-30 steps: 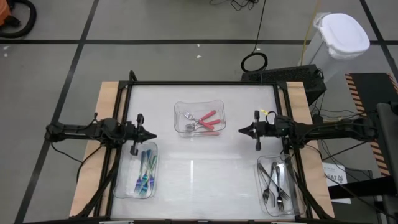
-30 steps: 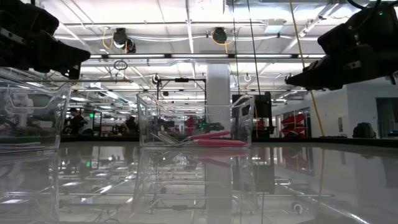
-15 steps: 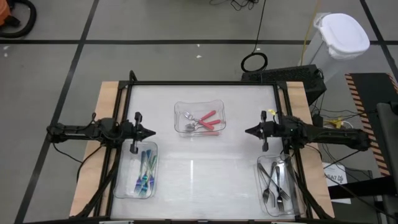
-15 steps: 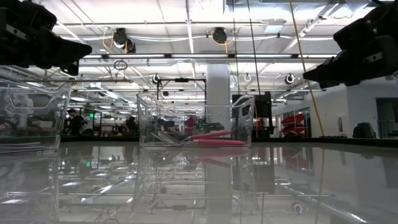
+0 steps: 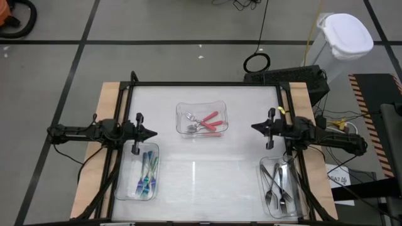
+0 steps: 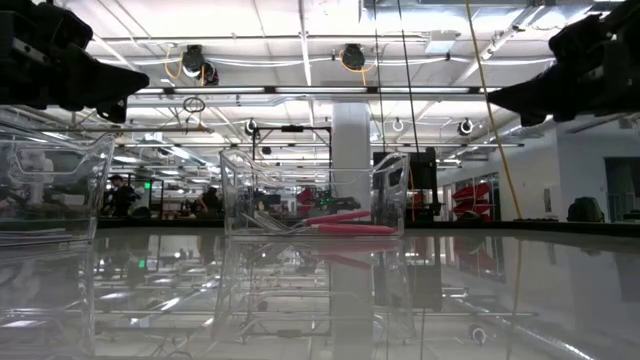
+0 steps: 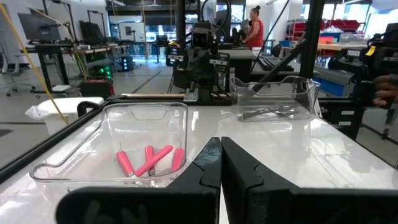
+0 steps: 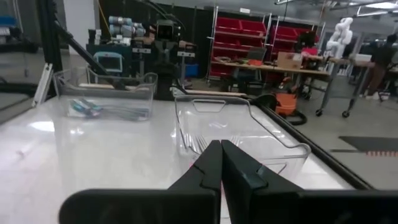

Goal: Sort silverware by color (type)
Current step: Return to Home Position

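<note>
Looks finished — pink silverware (image 5: 210,121) in middle tray (image 5: 201,105), teal silverware (image 5: 147,172) in left tray (image 5: 120,188), grey silverware (image 5: 280,182) in right tray (image 5: 263,186). Left gripper (image 5: 153,134), right gripper (image 5: 254,127) — fingers pressed together, empty.

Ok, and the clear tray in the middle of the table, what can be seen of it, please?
The middle tray is clear plastic, rectangular with rounded corners, upright walls, open on top. It stands flat on the white table, between the two arms. A few pink-handled utensils lie crossed inside. The left gripper and right gripper are off to its sides, not touching it.
</note>
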{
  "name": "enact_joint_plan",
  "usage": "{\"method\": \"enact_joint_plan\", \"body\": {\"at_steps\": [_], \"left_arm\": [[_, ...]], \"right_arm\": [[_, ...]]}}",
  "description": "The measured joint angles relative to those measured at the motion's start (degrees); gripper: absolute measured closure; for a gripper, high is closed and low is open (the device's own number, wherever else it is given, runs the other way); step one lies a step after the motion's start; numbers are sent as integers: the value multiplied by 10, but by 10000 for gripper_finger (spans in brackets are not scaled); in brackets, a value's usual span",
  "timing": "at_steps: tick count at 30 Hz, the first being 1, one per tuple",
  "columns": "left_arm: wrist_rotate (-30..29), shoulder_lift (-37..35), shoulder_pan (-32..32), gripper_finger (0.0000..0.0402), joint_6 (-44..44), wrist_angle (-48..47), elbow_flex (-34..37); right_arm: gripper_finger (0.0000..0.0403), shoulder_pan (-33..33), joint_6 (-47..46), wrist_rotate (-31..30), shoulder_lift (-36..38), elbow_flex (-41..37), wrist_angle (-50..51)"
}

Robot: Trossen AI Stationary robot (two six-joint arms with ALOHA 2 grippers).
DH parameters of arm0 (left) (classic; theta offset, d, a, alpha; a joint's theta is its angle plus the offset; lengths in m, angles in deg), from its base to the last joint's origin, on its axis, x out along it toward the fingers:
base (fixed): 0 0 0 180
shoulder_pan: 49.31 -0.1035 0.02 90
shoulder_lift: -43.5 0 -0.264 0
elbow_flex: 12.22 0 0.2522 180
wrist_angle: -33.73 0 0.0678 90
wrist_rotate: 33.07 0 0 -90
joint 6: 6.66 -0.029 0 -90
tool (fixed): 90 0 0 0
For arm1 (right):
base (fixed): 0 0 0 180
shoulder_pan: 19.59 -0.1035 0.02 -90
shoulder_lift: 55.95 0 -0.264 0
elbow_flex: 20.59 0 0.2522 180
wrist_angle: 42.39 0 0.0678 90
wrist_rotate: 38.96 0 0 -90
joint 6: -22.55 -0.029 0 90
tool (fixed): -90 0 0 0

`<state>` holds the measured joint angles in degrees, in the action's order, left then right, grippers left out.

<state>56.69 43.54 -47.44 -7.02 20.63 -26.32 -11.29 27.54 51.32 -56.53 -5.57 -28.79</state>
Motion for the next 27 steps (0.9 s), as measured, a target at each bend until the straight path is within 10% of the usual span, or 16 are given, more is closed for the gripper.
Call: {"method": "enact_joint_plan", "body": {"at_steps": [11, 27], "left_arm": [[0, 0, 0, 400, 15, -1, 0], [0, 1, 0, 400, 15, -2, 0]], "right_arm": [[403, -2, -72, 86, 5, 0, -11], [403, -76, -120, 4, 5, -4, -8]]}}
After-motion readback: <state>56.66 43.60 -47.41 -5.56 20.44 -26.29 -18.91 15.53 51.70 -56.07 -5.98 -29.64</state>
